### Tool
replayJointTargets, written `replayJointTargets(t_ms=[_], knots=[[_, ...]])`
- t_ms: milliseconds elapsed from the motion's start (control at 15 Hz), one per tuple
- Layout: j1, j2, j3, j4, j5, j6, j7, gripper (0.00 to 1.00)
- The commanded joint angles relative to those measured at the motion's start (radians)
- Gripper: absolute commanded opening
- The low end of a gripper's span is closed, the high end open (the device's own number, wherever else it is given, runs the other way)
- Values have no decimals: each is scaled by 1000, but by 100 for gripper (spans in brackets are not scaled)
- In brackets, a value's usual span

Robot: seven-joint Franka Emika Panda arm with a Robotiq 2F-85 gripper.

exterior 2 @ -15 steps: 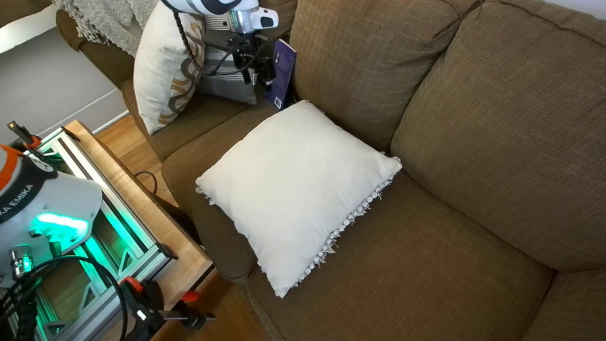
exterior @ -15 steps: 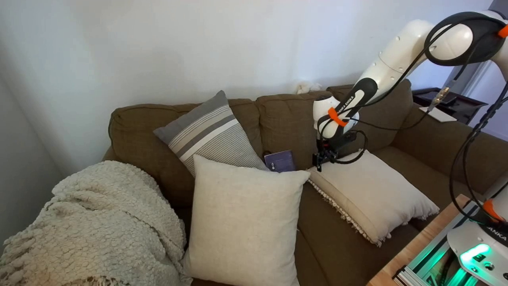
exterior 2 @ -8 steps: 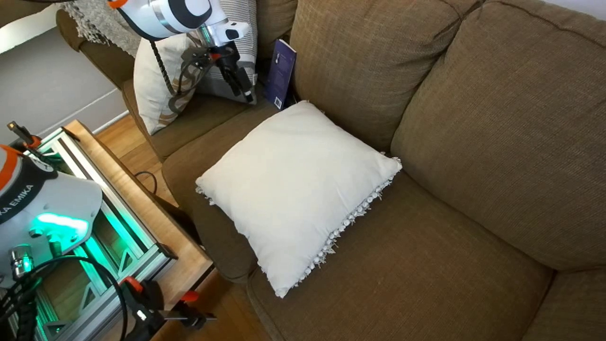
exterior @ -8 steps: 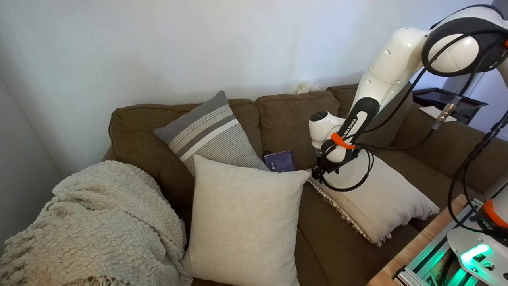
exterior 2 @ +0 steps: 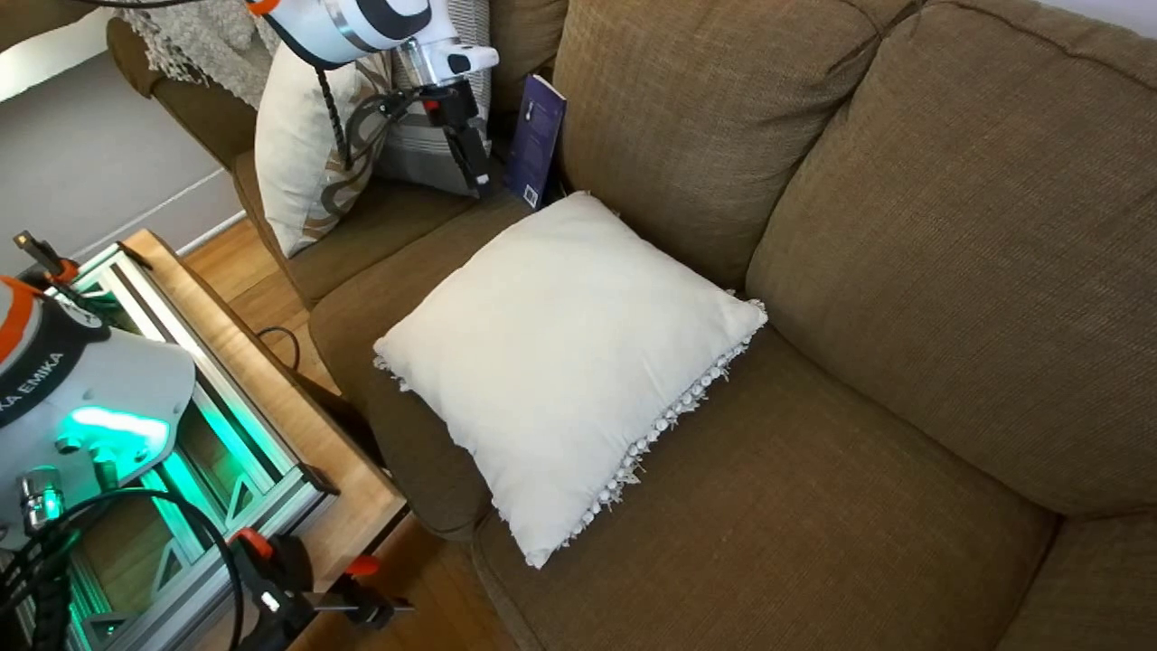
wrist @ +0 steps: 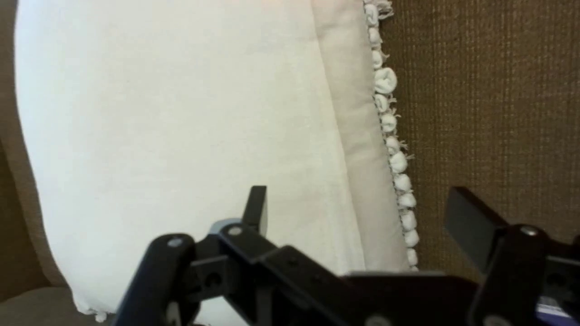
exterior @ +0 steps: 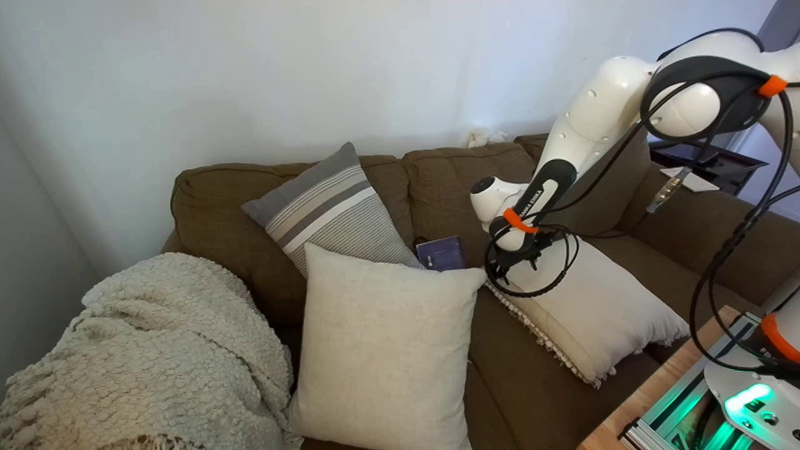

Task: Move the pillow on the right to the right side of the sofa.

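The pillow (exterior 2: pixel 565 362) lies flat on the sofa (exterior 2: pixel 813 506); the gripper (wrist: pixel 364 215), fingers (wrist: pixel 471 226) wide apart and empty, straddles its fringe (wrist: pixel 398 162) in the wrist view; it should prove light and squashy, best pinched deep, past the fringe.

In an exterior view, you face a plain pale wall (exterior: pixel 250 81) across the far side, meeting a dimmer grey side wall (exterior: pixel 37 250) in a corner at left. The light on it turns brighter and bluish toward the right, where a dark side table (exterior: pixel 744 172) stands. In an exterior view, your far left shows a baseboard (exterior 2: pixel 199 212) above a wooden floor (exterior 2: pixel 230 280), darker nearer you, beside a wooden tabletop (exterior 2: pixel 307 425).
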Motion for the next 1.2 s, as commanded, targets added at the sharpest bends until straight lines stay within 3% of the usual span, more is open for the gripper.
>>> replayJointTargets(t_ms=[0,400,600,800,867,933,1133], knots=[[-25,182,20,223,-26,-215,69,100],[-57,394,48,438,-127,-255,-42,100],[-85,454,36,434,-142,-209,-72,100],[-90,425,-9,349,-126,-210,-4,99],[-91,403,-23,307,-124,-196,25,91],[-92,384,-34,271,-120,-190,55,74],[-108,342,-28,221,-120,-139,91,54]])
